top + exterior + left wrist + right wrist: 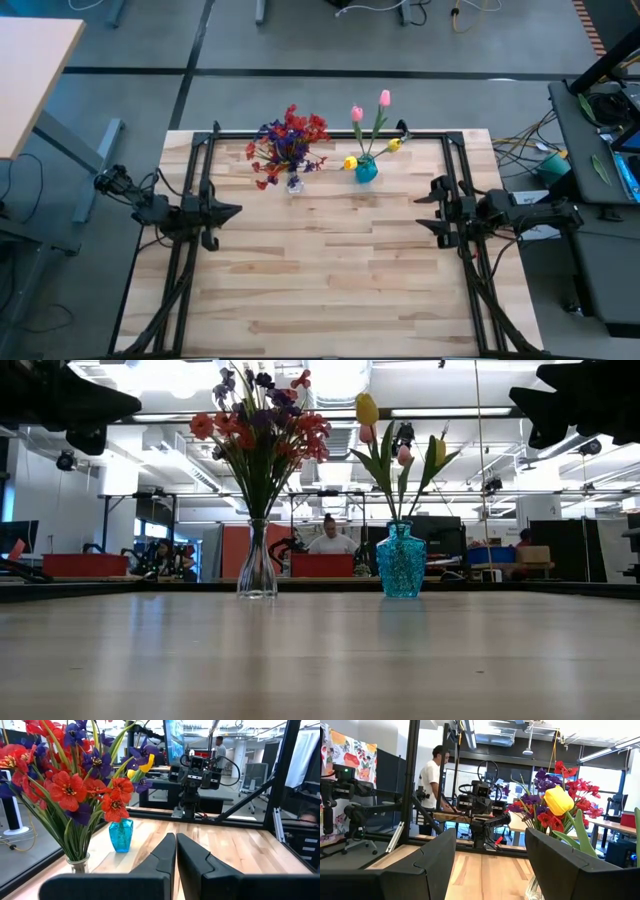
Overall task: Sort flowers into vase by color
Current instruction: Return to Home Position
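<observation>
Red, purple flowers (288, 140) in clear vase (257, 565), tulips (370, 112) in blue vase (401, 563). Left claw (232, 211) pressed together, right claw (420, 212) spread (both well clear). Risk: homing swing clips stems, topples top-heavy vase.

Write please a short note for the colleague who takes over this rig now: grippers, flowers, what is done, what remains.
Left gripper: shut, empty, at the left side of the table.
Right gripper: open, empty, at the right side.
Red and purple flowers stand in the clear vase; pink and yellow tulips in the blue vase, both near the back edge.
Done: every flower in view is sorted; none lies loose.
Left: probably only parking the arms.
</observation>
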Motion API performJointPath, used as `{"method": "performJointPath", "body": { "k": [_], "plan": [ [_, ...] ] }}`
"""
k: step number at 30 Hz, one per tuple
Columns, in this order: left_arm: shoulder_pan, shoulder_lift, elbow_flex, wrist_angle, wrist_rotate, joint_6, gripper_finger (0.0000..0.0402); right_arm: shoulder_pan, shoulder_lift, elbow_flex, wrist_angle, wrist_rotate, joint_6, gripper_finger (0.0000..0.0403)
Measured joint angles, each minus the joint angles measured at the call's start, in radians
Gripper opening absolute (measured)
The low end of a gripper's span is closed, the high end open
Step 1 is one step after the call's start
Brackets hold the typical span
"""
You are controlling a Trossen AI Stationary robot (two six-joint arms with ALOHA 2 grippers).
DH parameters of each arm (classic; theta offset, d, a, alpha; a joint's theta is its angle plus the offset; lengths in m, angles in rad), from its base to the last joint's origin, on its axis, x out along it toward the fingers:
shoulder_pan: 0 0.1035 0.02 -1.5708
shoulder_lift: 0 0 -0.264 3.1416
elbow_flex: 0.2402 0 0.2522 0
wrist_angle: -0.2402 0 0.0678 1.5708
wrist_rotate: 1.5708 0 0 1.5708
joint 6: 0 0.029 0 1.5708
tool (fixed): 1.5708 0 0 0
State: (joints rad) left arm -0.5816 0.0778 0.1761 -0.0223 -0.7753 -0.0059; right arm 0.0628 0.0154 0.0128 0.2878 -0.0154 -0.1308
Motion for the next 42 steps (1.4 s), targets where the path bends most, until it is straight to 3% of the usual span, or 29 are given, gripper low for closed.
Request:
{"method": "performJointPath", "body": {
  "k": [42],
  "plan": [
    [0.000, 0.121, 0.000, 0.000, 0.000, 0.000, 0.0000, 0.000, 0.000, 0.000, 0.000, 0.000, 0.000, 0.0228]
  ]
}}
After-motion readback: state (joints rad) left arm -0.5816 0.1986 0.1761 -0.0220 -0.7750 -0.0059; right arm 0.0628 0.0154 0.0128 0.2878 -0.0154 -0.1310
